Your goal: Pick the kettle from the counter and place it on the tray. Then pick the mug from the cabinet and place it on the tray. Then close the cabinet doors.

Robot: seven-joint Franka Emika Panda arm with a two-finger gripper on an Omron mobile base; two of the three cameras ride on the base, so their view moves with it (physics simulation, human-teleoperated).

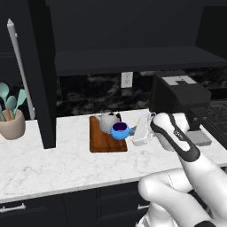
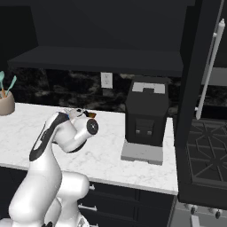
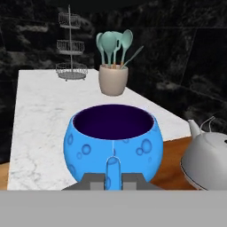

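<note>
My gripper [image 3: 113,179] is shut on the side handle of the bright blue mug [image 3: 113,142], which stays upright with its dark purple inside showing. In the left base view the mug [image 1: 119,130] is over the right part of the reddish-brown tray [image 1: 103,141], and the gripper [image 1: 131,131] is just to its right. Whether the mug touches the tray I cannot tell. The grey kettle [image 1: 108,120] stands on the tray behind the mug, and in the hand view the kettle [image 3: 208,159] is at the right. The cabinet door [image 1: 42,71] stands open, as does the other door [image 2: 199,66].
A black coffee machine [image 1: 179,95] stands right of the tray on the white counter [image 1: 53,164]. A beige utensil pot [image 1: 12,124] is at far left. A wire tiered stand [image 3: 70,48] sits at the counter's far end. A stove [image 2: 208,150] lies at the right.
</note>
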